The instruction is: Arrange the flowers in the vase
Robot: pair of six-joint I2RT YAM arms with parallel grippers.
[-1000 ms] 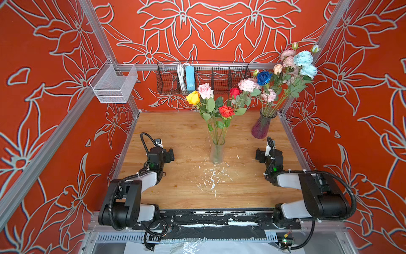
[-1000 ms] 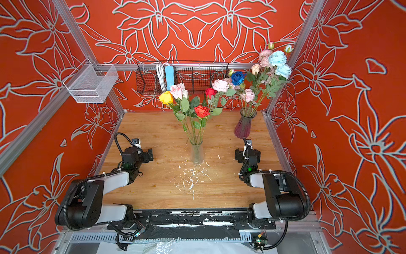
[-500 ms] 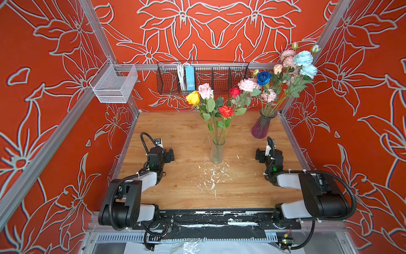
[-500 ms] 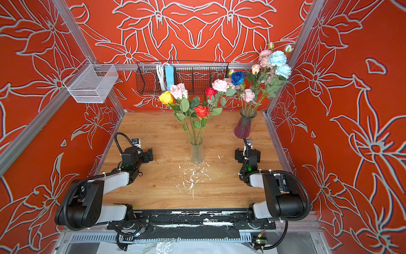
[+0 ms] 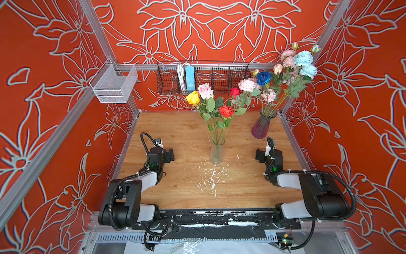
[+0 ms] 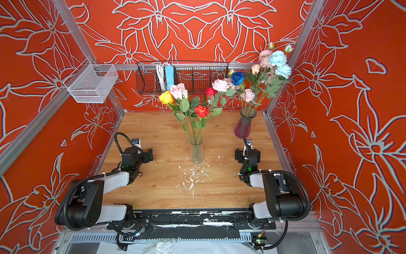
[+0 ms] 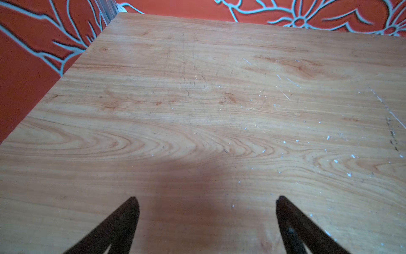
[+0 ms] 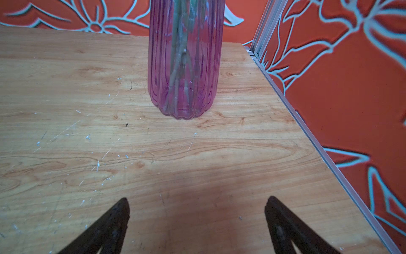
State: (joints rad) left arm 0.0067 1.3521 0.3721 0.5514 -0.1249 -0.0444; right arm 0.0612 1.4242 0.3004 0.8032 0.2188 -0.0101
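1. Some flowers (image 5: 226,111) are standing in the clear vase (image 5: 217,154) at the middle of the bench (image 5: 175,132); other blooms (image 5: 303,58) are filling the purple vase (image 5: 261,128) at the back right corner.
2. The left tool (image 7: 207,199) is gaping wide, its arm lying folded low over the bench's left side.
3. The right tool (image 8: 197,199) is gaping wide too, facing the purple vase, its arm also lying folded low.

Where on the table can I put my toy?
Bare wooden table: the far left corner beyond the left claw, and the front strip between the left arm and right arm. Crowded: around the central clear glass vase, and the purple ribbed glass vase ahead of the right claw.
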